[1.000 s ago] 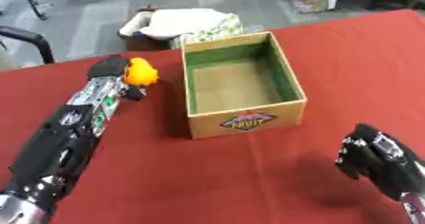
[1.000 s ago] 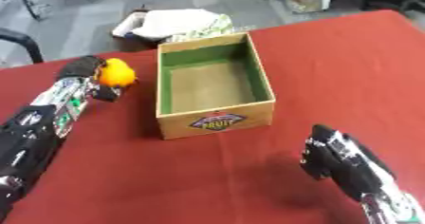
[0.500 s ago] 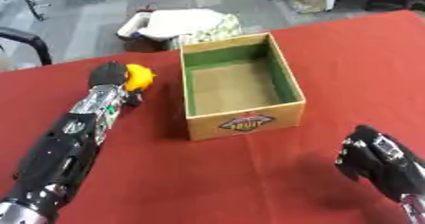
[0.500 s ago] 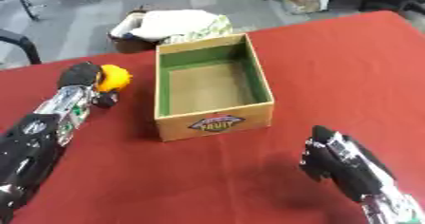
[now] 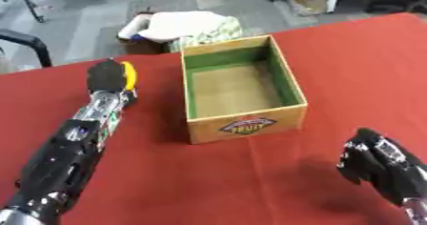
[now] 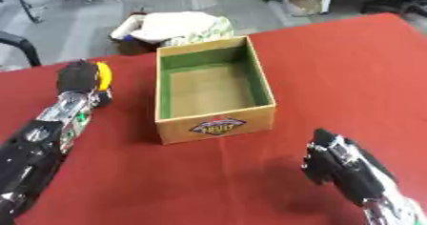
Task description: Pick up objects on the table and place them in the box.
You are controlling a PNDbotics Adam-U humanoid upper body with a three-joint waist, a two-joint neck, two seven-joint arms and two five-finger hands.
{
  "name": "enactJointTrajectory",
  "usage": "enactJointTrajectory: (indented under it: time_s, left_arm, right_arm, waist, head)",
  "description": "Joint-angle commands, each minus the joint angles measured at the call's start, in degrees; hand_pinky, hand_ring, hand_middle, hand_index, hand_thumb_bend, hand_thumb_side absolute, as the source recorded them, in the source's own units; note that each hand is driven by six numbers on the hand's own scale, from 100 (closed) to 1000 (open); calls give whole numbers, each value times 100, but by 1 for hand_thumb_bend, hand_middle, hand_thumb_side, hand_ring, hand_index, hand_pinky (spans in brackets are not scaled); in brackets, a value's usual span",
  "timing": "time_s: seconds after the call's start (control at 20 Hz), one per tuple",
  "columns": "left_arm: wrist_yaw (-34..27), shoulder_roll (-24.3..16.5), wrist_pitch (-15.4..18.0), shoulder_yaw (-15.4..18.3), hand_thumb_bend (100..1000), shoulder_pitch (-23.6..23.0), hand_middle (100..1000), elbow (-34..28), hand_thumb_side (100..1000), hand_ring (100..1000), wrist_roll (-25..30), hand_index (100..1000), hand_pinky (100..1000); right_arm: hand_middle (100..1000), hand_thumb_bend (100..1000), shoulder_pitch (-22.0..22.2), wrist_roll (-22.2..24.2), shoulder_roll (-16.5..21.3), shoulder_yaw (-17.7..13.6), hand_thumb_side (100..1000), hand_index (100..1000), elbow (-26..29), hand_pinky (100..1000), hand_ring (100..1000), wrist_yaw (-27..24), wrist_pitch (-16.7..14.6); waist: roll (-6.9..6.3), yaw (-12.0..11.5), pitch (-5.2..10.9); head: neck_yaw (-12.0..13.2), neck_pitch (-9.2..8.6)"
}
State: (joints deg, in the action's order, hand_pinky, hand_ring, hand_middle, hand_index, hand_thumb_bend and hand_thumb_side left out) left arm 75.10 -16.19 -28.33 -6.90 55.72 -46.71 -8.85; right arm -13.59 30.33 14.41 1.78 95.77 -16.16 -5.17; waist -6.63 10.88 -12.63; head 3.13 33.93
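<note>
Left hand (image 5: 106, 75) clenched around a yellow object (image 5: 128, 74) left of the box (image 5: 238, 93); next, carrying rightward above it.

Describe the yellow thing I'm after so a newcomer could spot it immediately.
Start at the open cardboard box with green inner walls in the middle of the red table. Look to its left, where the left hand sits. The yellow object peeks out at that hand's right edge, the only bright yellow thing on the table.

Floor beyond — cloth bundle (image 5: 185, 26), chair arm (image 5: 26, 43).
</note>
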Motion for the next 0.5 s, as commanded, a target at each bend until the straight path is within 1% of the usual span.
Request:
enactJointTrajectory:
  time_s: [0.05,0.25,0.5]
  left_arm:
    - [-273,-268,-3,-24,100,146,100,-466,299,157,-301,191,323]
    - [-757,-378,191,-303,100,246,100,-1358,348,156,-201,193,319]
    - [-1266,-350,595,-850,100,336,100,-2512,342,167,324,201,335]
  right_arm:
    - [100,100,-40,-22,55,-26,812,100,137,100,100,35,-11]
    - [100,100,-13,-26,71,-24,813,100,132,100,100,47,-10]
    - [100,100,-12,-25,70,-13,813,100,128,100,100,56,-14]
  waist:
    - [29,-21,101]
    - [17,-46,120]
    - [20,-41,130]
  head:
    - [-12,-50]
    - [-38,-41]
    - [-14,-27]
